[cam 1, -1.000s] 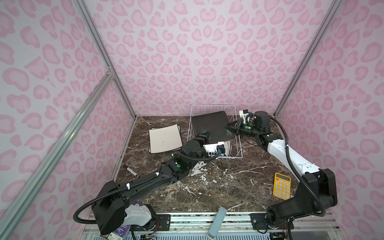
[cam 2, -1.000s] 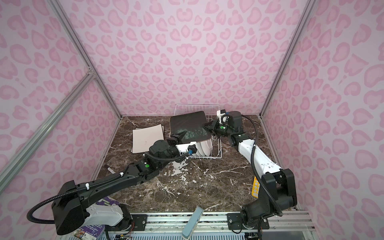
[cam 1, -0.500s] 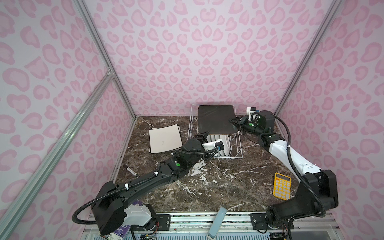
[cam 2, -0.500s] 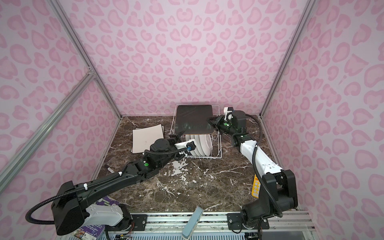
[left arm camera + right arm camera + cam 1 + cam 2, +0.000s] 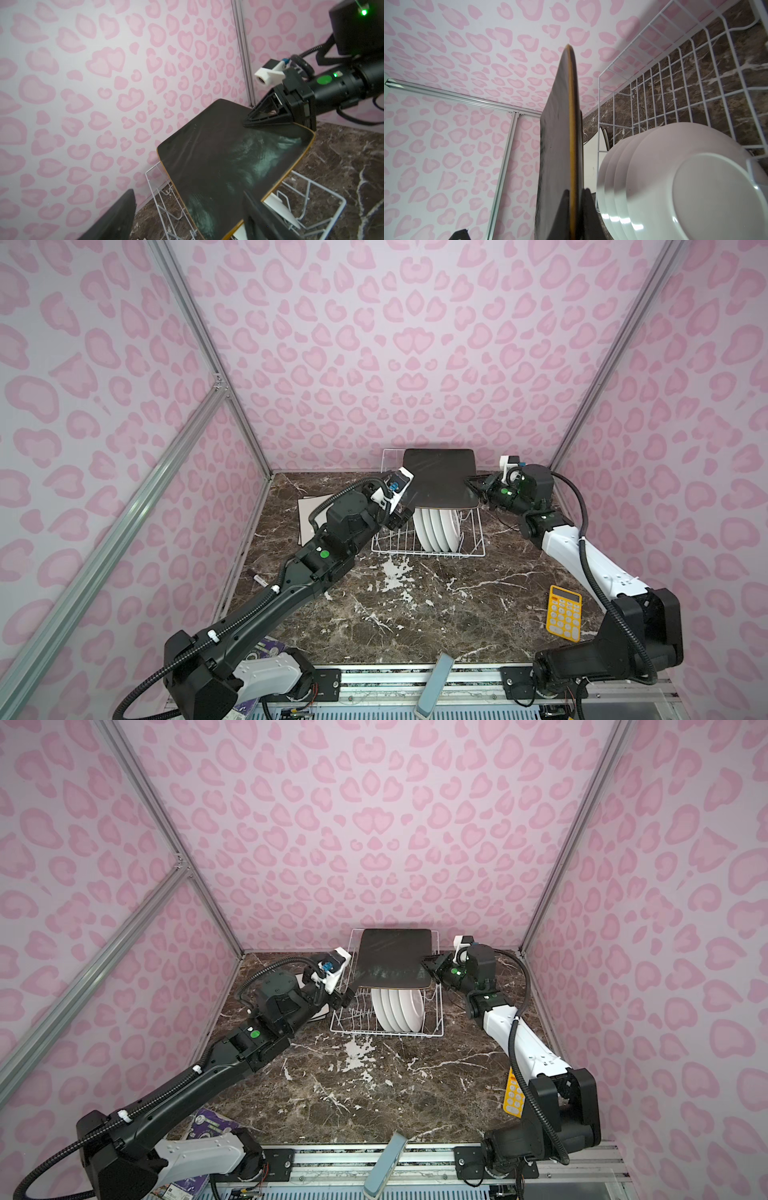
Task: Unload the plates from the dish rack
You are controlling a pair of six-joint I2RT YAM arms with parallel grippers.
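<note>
My right gripper (image 5: 473, 485) (image 5: 428, 965) (image 5: 574, 193) is shut on the right edge of the dark brown square plate (image 5: 440, 477) (image 5: 392, 959) (image 5: 228, 162) (image 5: 556, 145), holding it above the dish rack (image 5: 473, 553) (image 5: 436, 1031) (image 5: 654, 62). Several round white plates (image 5: 436, 529) (image 5: 397, 1011) (image 5: 675, 187) stand on edge in the rack below it. My left gripper (image 5: 402, 516) (image 5: 343, 998) (image 5: 188, 192) is open at the dark plate's left side, and the plate's near edge lies beyond its spread fingers. A cream-white square plate (image 5: 309, 514) lies flat left of the rack, partly hidden by my left arm.
A yellow calculator (image 5: 564, 612) (image 5: 513, 1094) lies on the marble table at the front right. A purple packet (image 5: 262, 649) (image 5: 203, 1125) sits at the front left by the arm base. Pink patterned walls close in the back and both sides.
The right gripper has lifted the dark plate out of its tilt to sit higher over the rack. The left gripper has risen towards the plate's left edge and opened wider.
</note>
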